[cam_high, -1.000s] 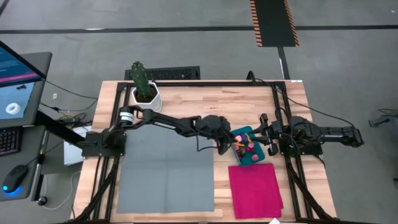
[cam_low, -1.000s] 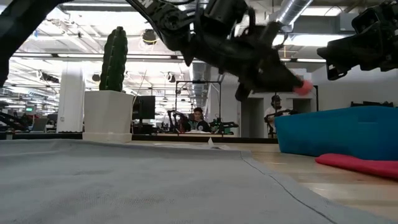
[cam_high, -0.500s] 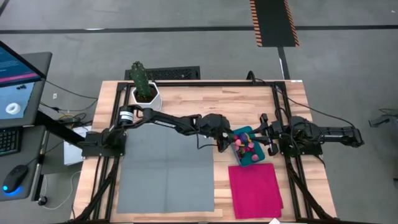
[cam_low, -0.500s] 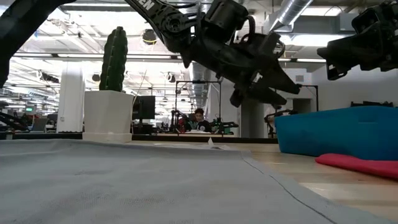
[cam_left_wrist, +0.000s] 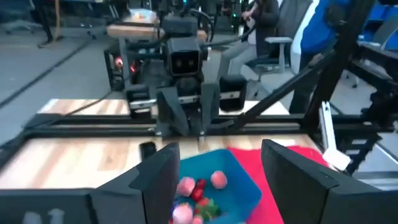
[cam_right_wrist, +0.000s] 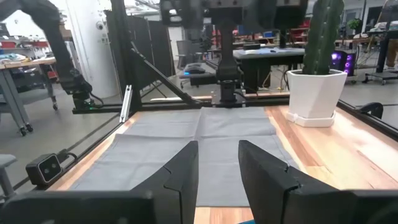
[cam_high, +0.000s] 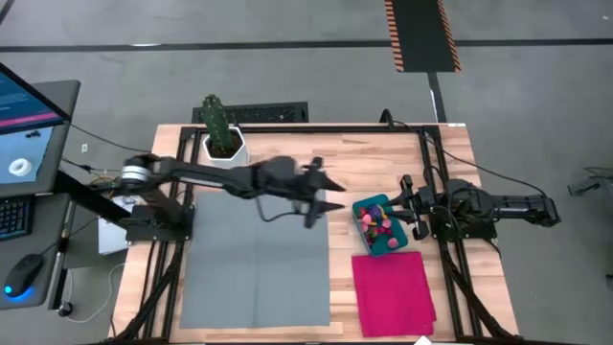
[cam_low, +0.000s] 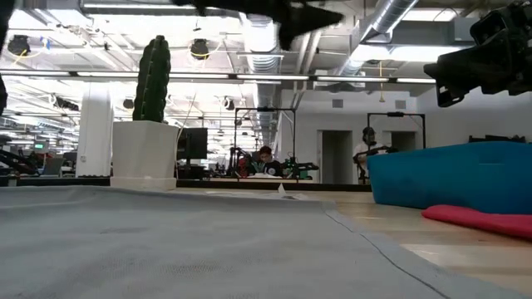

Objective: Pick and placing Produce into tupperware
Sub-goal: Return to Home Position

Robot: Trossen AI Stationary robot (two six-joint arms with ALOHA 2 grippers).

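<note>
The teal tub (cam_high: 380, 226) stands on the wood at the table's right, just beyond the magenta cloth (cam_high: 393, 292). Several small red, pink and yellow produce pieces (cam_high: 378, 223) lie in it, and they also show in the left wrist view (cam_left_wrist: 198, 190). My left gripper (cam_high: 330, 187) is open and empty, high above the grey mat's far right corner, to the left of the tub. It shows at the top of the low view (cam_low: 307, 17). My right gripper (cam_high: 403, 204) is open and empty beside the tub's right side, above the table (cam_low: 482, 58).
A grey mat (cam_high: 254, 259) covers the table's near left. A tall green cactus (cam_high: 216, 123) in a white pot (cam_high: 228, 151) stands at the far left. Black frame rails (cam_high: 431, 163) run along the table's edges. People show in the room behind (cam_low: 264, 159).
My left gripper held a pink piece over the tub, then opened, and the piece no longer shows at its fingers. It has since risen and swung toward the table's left, clear of the tub.
</note>
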